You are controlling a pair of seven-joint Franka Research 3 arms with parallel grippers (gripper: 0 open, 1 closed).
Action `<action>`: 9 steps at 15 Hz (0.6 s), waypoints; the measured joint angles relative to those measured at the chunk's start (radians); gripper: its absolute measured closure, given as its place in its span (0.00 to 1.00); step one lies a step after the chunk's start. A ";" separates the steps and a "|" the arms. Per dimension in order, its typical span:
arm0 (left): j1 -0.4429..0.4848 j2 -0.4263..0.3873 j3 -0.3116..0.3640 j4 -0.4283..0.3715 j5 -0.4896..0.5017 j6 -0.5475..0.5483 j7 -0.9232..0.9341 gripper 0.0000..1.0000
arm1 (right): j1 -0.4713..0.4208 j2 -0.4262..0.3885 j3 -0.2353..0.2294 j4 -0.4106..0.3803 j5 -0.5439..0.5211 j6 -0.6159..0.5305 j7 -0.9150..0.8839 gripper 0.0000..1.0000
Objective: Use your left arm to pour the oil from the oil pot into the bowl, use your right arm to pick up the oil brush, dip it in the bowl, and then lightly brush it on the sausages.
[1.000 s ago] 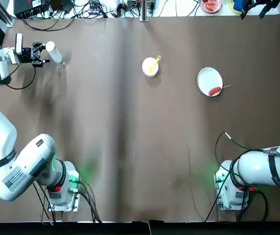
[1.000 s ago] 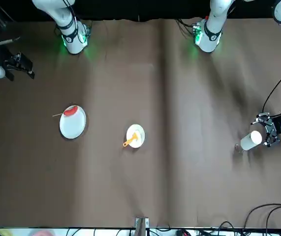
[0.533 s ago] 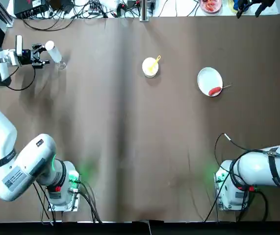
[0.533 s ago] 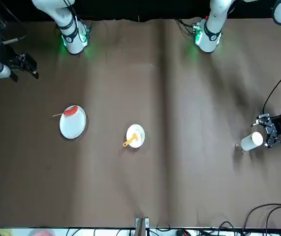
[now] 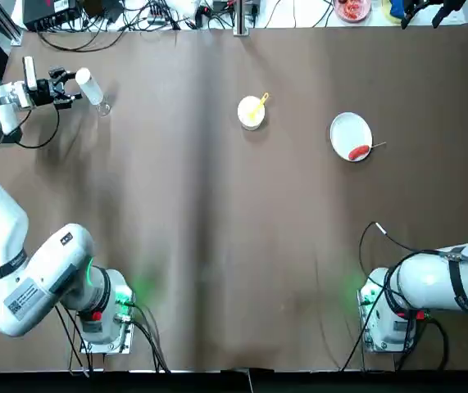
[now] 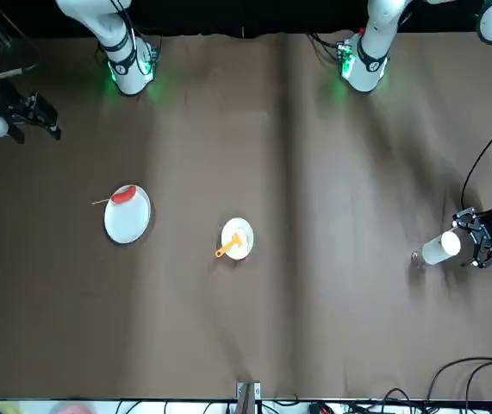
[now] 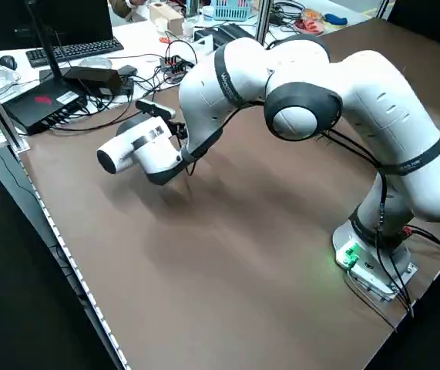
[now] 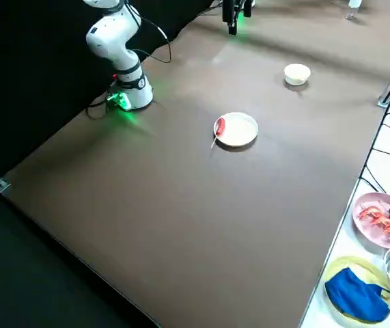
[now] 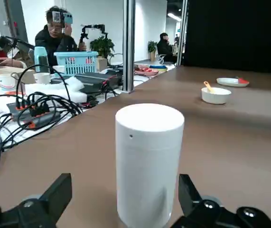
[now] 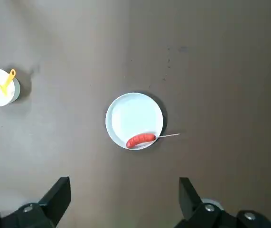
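The white oil pot (image 5: 88, 85) stands upright at the table's far left corner. My left gripper (image 5: 63, 84) is open beside it, level with it and holding nothing. In the left wrist view the oil pot (image 9: 149, 161) stands just ahead of the spread fingers (image 9: 59, 194). The small white bowl (image 5: 251, 113) sits far centre with the yellow oil brush (image 5: 259, 103) resting in it. A red sausage (image 5: 359, 151) on a skewer lies on the white plate (image 5: 347, 124). My right gripper (image 10: 124, 185) hangs open high above the plate (image 10: 134, 102), empty.
Cables and boxes (image 5: 135, 12) crowd the bench past the far edge. A pink dish of food (image 8: 384, 219) and a blue cloth (image 8: 355, 294) lie on the side bench. People sit beyond the table (image 9: 54, 33). Both arm bases (image 5: 102, 319) stand at the near edge.
My left gripper has drawn a little back from the oil pot, which stays upright in place. The right gripper only drifts slightly up high.
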 joint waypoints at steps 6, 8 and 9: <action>-0.044 0.004 -0.008 0.000 -0.013 -0.007 0.000 0.01 | 0.002 0.000 0.008 0.000 -0.001 -0.001 0.000 0.00; -0.066 0.004 -0.008 0.000 -0.034 -0.007 -0.001 0.01 | 0.002 0.000 0.008 0.000 -0.001 -0.003 0.000 0.00; -0.079 0.004 -0.008 -0.002 -0.034 -0.007 -0.004 0.01 | 0.002 0.000 0.008 0.000 -0.001 -0.005 0.000 0.00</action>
